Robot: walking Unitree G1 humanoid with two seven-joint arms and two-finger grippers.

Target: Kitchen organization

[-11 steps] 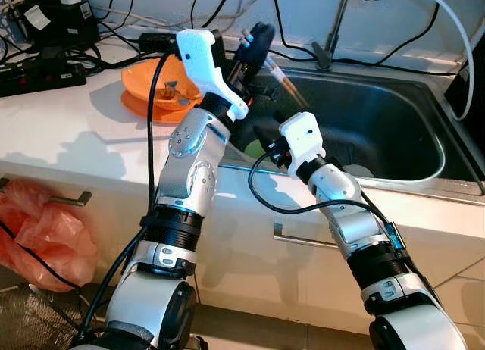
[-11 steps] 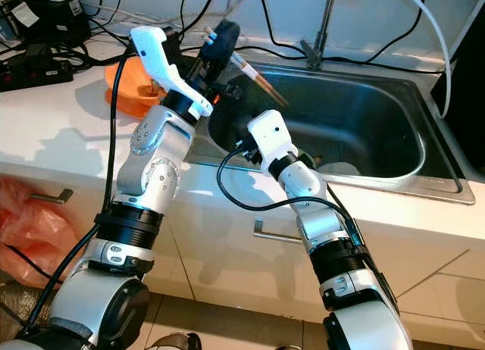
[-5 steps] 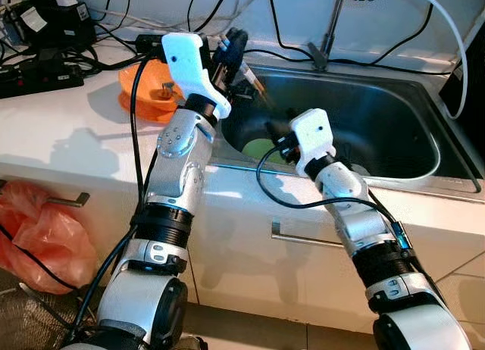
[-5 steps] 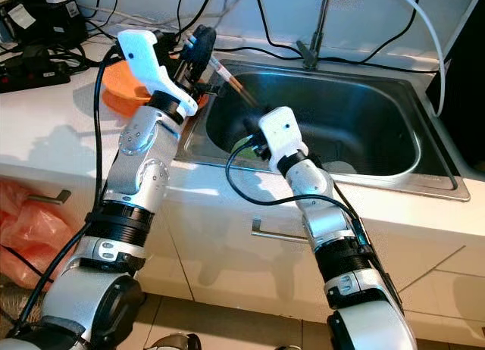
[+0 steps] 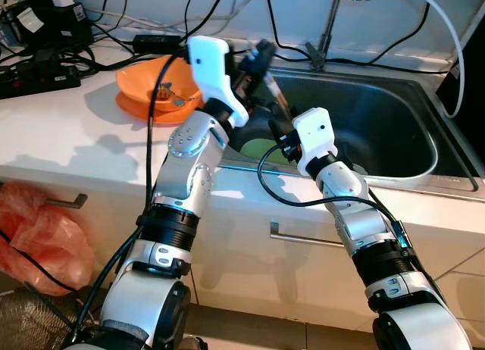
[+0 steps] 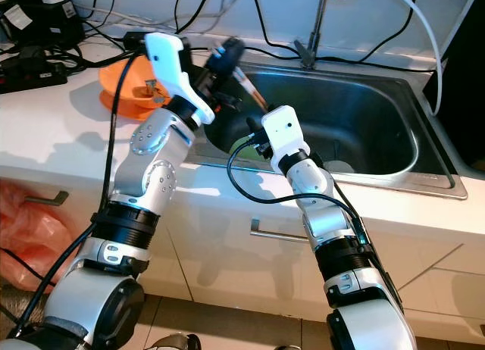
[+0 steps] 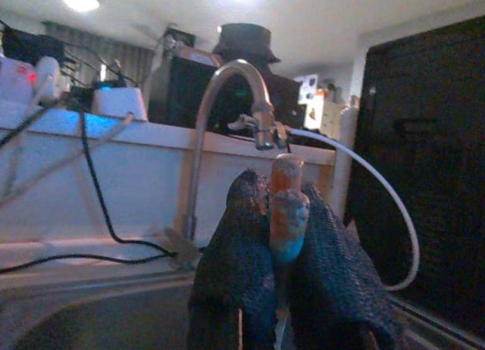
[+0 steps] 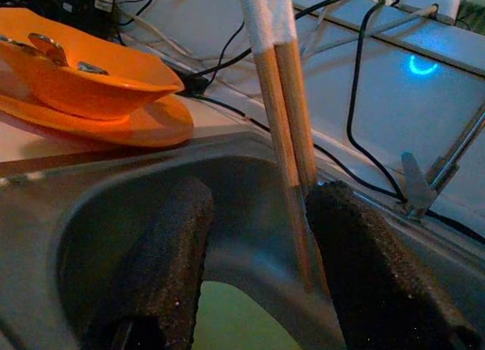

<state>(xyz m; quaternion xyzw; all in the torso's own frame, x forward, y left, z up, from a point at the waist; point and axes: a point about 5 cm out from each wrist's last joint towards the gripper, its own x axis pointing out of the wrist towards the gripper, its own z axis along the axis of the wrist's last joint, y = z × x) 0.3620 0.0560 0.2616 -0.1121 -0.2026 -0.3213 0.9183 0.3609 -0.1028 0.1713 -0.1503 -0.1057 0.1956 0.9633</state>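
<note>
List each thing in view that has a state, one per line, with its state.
Left gripper: shut on chopsticks.
Chopsticks: held as a pair, slanting down into the sink.
Right gripper: open, fingers either side of the chopsticks over the sink.
Orange bowl: upright on an orange plate, cutlery inside.
Tap: no water running.
Sink: dry-looking, something green at the bottom.

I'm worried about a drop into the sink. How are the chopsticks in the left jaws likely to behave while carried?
The chopsticks look stiff, thin and light, so they probably won't sag. Two smooth round sticks pinched together in the left gripper may slide or scissor apart. They jut out tilted over the sink, near the open right gripper, so a bump could lever them loose.
</note>
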